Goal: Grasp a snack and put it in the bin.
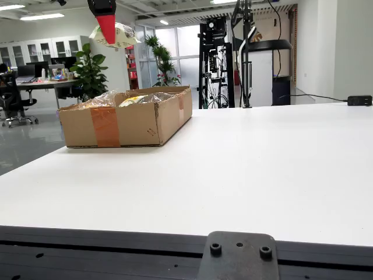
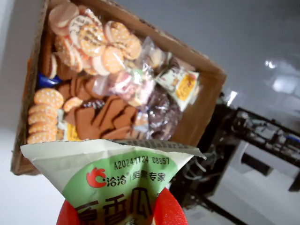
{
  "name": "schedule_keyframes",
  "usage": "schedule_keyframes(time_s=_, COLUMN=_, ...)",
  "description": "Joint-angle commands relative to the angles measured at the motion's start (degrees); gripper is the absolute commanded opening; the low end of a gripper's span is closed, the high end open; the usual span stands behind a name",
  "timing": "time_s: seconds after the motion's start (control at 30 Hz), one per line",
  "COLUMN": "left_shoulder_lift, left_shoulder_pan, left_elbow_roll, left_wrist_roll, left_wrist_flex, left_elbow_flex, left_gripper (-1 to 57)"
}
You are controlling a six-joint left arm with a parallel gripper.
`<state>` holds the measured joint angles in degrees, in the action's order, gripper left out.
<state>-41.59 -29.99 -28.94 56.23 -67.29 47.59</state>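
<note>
High above the cardboard box [image 1: 134,122], my gripper [image 1: 106,29] with red fingers is shut on a snack packet [image 1: 119,36], cream and green with Chinese print. The wrist view looks down past the packet [image 2: 117,180], pinched between the red fingertips [image 2: 169,211], into the box [image 2: 199,117]. The box holds several wrapped snacks: round sandwich biscuits [image 2: 93,42], brown biscuits [image 2: 105,119] and small candy bags [image 2: 180,84]. The packet hangs above the box's near side, well clear of its contents.
The box stands at the left rear of a white table [image 1: 245,169]. A black equipment rack [image 1: 218,64] and a stand [image 1: 247,52] rise behind the table. A black adapter [image 1: 359,100] lies at the far right edge. Office desks and plants stand beyond.
</note>
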Motion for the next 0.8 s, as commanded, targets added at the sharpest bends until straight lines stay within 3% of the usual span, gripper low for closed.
schedule_keyframes(time_s=0.03, left_shoulder_lift=0.0, left_shoulder_pan=0.3, left_elbow_roll=0.0, left_wrist_roll=0.1, left_wrist_flex=1.2, left_elbow_flex=-0.2, left_gripper=19.9)
schedule_keyframes(time_s=0.27, left_shoulder_lift=-0.1, left_shoulder_pan=0.4, left_elbow_roll=0.1, left_wrist_roll=0.1, left_wrist_flex=3.4, left_elbow_flex=-0.6, left_gripper=37.0)
schedule_keyframes(time_s=0.4, left_shoulder_lift=-0.3, left_shoulder_pan=0.7, left_elbow_roll=0.1, left_wrist_roll=0.1, left_wrist_flex=3.9, left_elbow_flex=-0.9, left_gripper=43.6)
schedule_keyframes(time_s=0.63, left_shoulder_lift=-0.3, left_shoulder_pan=0.3, left_elbow_roll=0.1, left_wrist_roll=-0.6, left_wrist_flex=3.2, left_elbow_flex=-1.0, left_gripper=47.3)
schedule_keyframes(time_s=0.8, left_shoulder_lift=-0.5, left_shoulder_pan=-1.6, left_elbow_roll=0.0, left_wrist_roll=-1.2, left_wrist_flex=1.1, left_elbow_flex=-1.0, left_gripper=43.6)
